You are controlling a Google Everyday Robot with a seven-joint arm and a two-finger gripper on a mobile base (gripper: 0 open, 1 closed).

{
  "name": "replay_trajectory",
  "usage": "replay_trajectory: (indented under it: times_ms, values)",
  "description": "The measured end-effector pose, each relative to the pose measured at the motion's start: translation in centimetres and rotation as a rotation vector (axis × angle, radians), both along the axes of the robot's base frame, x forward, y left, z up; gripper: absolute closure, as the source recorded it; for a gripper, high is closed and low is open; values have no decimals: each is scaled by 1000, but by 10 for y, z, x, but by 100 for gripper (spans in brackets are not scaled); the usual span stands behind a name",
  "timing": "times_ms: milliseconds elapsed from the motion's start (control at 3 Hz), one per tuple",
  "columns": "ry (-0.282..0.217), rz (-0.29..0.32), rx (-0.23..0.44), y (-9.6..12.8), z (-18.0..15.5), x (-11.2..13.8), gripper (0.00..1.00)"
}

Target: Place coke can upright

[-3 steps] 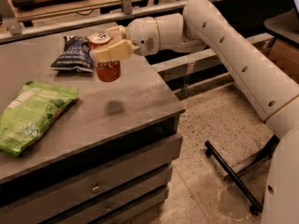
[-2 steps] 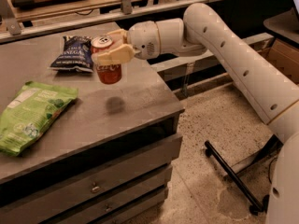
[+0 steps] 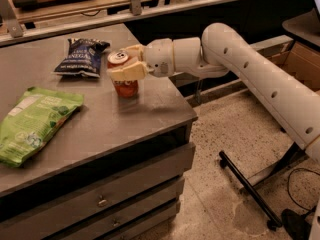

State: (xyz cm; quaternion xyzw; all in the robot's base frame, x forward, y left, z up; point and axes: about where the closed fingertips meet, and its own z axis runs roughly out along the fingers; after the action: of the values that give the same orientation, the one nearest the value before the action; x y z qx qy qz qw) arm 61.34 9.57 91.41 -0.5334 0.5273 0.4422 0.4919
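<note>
The coke can [image 3: 123,85] is red with a silver top and stands upright, with its base at or just above the grey table top [image 3: 150,109] near the right edge. My gripper [image 3: 126,62] reaches in from the right and is shut on the coke can, one tan finger [image 3: 128,72] across its front and the other behind its top. The white arm [image 3: 240,69] stretches off to the right.
A dark blue chip bag [image 3: 80,57] lies just left of and behind the can. A green snack bag [image 3: 35,122] lies at the front left. Drawers [image 3: 102,200] sit under the table. A black stand leg [image 3: 247,189] lies on the floor at right.
The gripper has lowered the upright can toward the table; the can's shadow, once well below it, now sits right under its base.
</note>
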Motion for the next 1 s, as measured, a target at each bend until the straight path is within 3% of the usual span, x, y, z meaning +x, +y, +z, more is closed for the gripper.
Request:
replay_trajectory:
  times_ms: [333, 667, 1000]
  values:
    - [1, -60, 27, 2, -11, 23, 100]
    - [1, -67, 30, 3, -12, 25, 84]
    - [1, -67, 30, 3, -12, 25, 60]
